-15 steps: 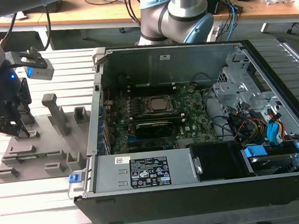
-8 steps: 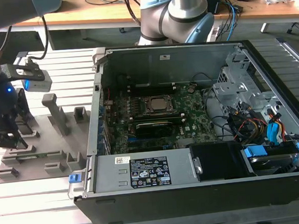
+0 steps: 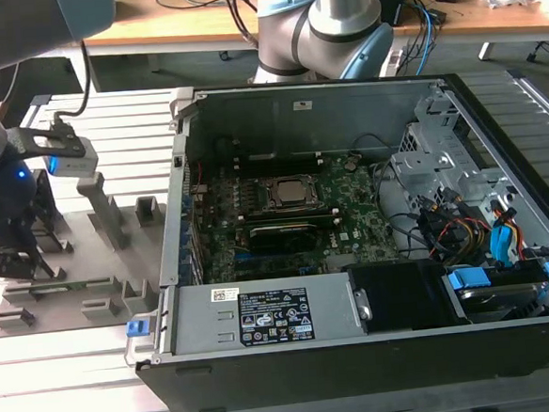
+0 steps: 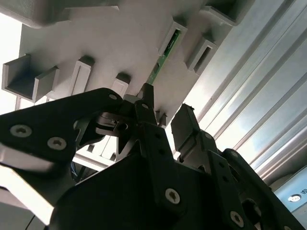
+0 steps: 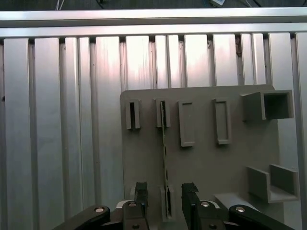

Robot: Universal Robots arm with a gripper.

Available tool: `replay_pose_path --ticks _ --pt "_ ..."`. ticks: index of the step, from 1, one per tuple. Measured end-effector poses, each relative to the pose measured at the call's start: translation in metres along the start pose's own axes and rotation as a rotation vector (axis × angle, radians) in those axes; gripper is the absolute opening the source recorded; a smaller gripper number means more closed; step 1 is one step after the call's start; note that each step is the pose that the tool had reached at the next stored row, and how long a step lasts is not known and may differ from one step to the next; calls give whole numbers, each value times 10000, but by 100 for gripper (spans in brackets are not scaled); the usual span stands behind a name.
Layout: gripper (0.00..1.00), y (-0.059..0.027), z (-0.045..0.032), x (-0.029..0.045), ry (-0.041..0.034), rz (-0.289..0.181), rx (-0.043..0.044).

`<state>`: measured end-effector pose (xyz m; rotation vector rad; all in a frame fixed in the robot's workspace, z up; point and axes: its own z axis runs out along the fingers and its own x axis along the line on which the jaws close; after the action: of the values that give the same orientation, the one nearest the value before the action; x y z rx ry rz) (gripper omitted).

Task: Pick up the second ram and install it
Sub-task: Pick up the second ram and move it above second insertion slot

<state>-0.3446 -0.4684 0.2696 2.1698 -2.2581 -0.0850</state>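
Gripper [image 5: 165, 190] above grey fixture [image 5: 216, 167], at 9 o'clock from computer case [image 3: 360, 351] in exterior view. Jaws apart, above second ram [image 5: 164, 143], which stands edge-on in its slot.

table [image 5: 48, 120]: ribbed bare metal, satin sheen | fixture [image 5: 206, 163]: grey plastic, matt, smooth | ram [image 4: 161, 58]: green board, slight gloss | gripper [image 5: 164, 194]: black, matt, with bright metal screws | case [image 3: 250, 123]: grey sheet metal inside, matt black shell | desk [image 3: 177, 24], far: wood, smooth
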Motion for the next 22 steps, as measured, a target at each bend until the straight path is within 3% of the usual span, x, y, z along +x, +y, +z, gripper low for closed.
replay_pose_path --ticks 17,22 --pt "42 -6 133 4 0 0 1" --pt "42 -11 255 8 0 0 0"
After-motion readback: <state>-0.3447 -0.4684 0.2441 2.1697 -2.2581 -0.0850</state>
